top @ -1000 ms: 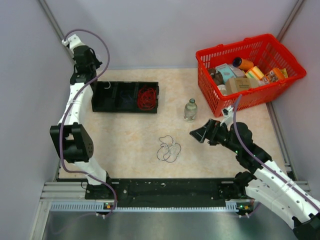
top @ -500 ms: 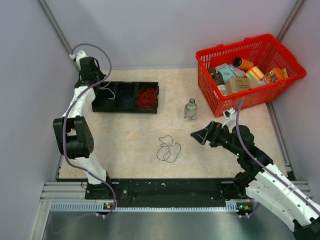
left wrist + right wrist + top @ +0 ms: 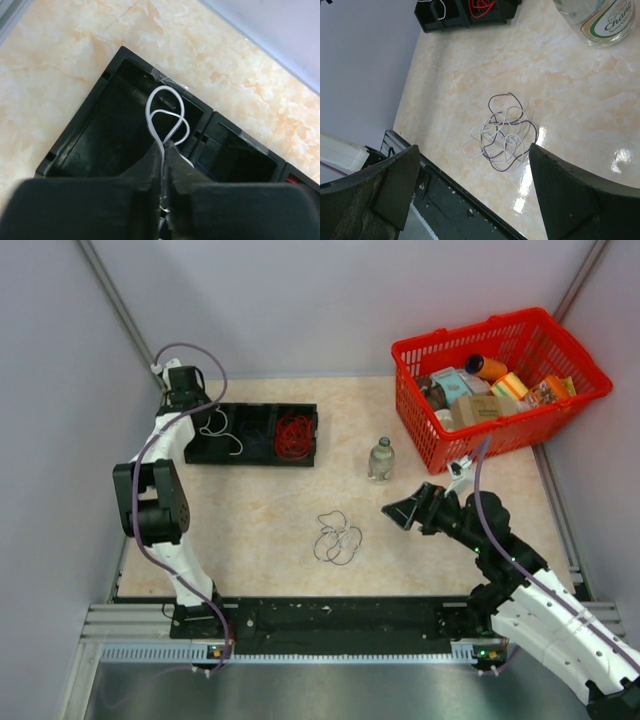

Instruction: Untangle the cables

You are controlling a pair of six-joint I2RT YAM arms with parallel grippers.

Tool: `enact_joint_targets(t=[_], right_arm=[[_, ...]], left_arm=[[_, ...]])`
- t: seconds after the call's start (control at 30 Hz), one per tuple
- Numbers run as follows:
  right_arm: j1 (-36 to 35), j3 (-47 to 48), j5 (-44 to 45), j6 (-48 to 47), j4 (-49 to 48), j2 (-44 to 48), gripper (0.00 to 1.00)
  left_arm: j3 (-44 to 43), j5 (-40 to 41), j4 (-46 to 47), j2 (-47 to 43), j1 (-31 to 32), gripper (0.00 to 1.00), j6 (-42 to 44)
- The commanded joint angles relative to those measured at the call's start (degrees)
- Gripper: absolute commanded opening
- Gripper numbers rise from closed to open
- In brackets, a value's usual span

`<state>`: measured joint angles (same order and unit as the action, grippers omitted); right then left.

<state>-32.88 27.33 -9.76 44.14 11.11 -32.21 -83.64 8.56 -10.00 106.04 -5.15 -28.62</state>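
A black three-compartment tray (image 3: 250, 455) lies at the back left. My left gripper (image 3: 203, 418) is above its left compartment, shut on a white cable (image 3: 224, 430) whose loops hang into that compartment. In the left wrist view the white cable (image 3: 165, 117) runs up between my closed left gripper (image 3: 166, 146). A red cable (image 3: 294, 435) fills the right compartment. A tangle of white and dark cables (image 3: 338, 537) lies on the table centre. My right gripper (image 3: 405, 510) is open and empty, to the right of it. In the right wrist view the tangle (image 3: 502, 135) sits beyond my right gripper (image 3: 474, 147).
A clear bottle (image 3: 381, 459) stands behind the tangle and shows in the right wrist view (image 3: 600, 20). A red basket (image 3: 420, 352) of packaged goods sits at the back right. A black rail (image 3: 330, 615) runs along the near table edge.
My left arm has come down over the left end of the tray, carrying the white cable into the left compartment. The right arm has barely moved.
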Motion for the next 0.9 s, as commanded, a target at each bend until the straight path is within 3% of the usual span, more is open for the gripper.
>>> enact_joint_targets(t=[0.0, 0.03, 0.07, 0.13, 0.37, 0.57, 0.63, 0.77, 0.87], right_arm=[[-0.3, 0.8, 0.2, -0.3, 0.2, 1.1, 0.88], [-0.3, 0.8, 0.3, -0.5, 0.3, 1.3, 0.88], [-0.3, 0.8, 0.4, -0.5, 0.4, 1.2, 0.88], [-0.3, 0.7, 0.4, -0.5, 0.2, 1.2, 0.88], [-0.2, 0.6, -0.1, -0.5, -1.4, -1.0, 0.88], [-0.3, -1.0, -0.7, -0.4, -2.6, -1.5, 0.88], [-0.3, -1.7, -1.7, -1.4, -3.7, -3.6, 0.87], [-1.6, -1.1, -9.2, -2.8, -7.2, -12.5, 0.78], [-5.3, -0.3, -9.2, -2.3, -9.6, -18.5, 0.72]], left_arm=[[-7.7, -2.6, -7.2, 4.6, -2.5, 0.24, -2.6], [-8.9, -3.5, -8.9, 5.1, -2.8, 0.39, -3.1], [-9.7, -4.2, -10.1, 5.1, -3.2, 0.61, -3.6], [-10.3, -4.7, -12.7, 4.1, -3.2, 0.72, -4.9], [-3.7, -8.3, -13.5, -4.6, -3.0, 0.70, -8.6], [8.5, -12.8, -10.0, -15.1, -0.1, 0.66, -9.1], [15.0, -17.4, -6.0, -20.4, 4.2, 0.66, -8.3], [26.2, -21.0, -2.0, -30.8, 20.7, 0.68, -3.7], [34.6, -25.3, 0.0, -37.9, 30.9, 0.63, -1.6]])
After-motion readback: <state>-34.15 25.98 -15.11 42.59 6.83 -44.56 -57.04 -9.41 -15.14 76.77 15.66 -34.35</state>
